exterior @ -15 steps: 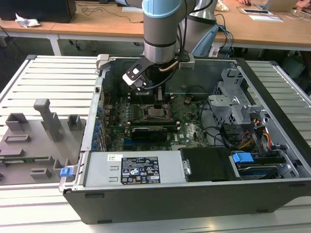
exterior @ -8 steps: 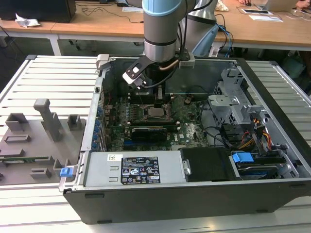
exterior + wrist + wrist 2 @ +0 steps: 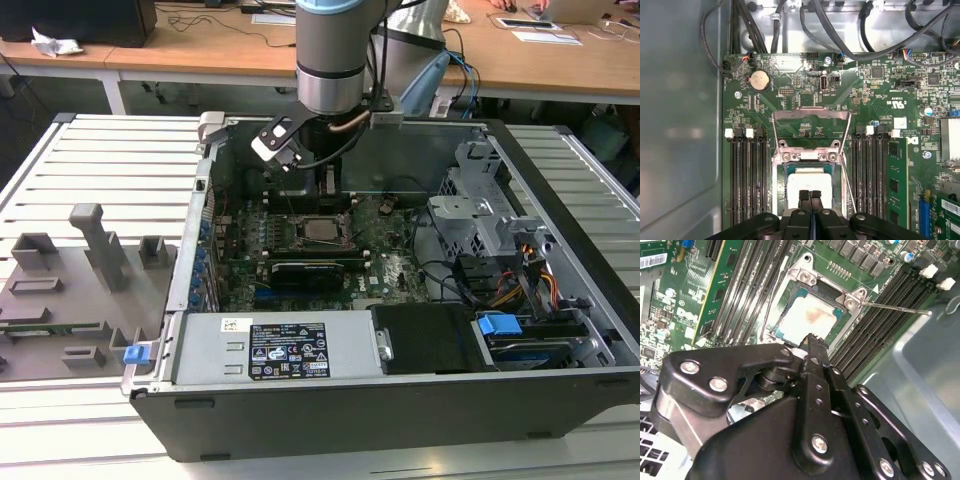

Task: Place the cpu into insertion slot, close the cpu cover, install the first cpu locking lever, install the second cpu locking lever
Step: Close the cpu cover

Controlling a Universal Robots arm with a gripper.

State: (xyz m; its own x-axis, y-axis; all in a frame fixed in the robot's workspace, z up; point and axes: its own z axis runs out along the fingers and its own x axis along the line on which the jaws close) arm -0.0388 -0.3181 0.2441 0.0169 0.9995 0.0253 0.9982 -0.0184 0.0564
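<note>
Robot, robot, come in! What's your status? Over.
Gripper shut, right above cpu; cpu seated in insertion slot; one locking lever juts out sideways, unlatched. Over.

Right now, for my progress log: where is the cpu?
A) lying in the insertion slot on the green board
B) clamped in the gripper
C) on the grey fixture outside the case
A: in the second wrist view the silver-topped cpu lies in the insertion slot, and the gripper above it is shut on nothing.
</note>
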